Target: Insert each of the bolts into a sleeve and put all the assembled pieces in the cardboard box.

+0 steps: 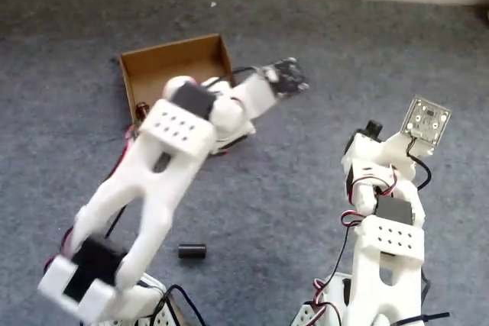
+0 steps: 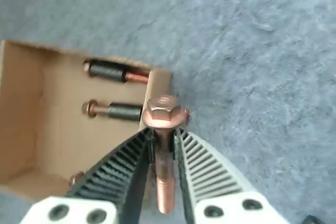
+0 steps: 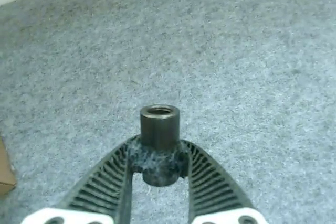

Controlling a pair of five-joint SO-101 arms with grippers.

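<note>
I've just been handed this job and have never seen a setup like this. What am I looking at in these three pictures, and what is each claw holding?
These are two small white robot arms, each ending in a two-fingered gripper. The high view looks down on both: the left arm stretches toward the cardboard box, and the right arm stands apart. The other two pictures come from cameras on the wrists, each looking out past its own gripper. The left gripper is shut on a copper bolt close to the box, where at least two assembled pieces lie. The right gripper is shut on a dark sleeve. One more loose sleeve lies on the grey carpet.
</note>
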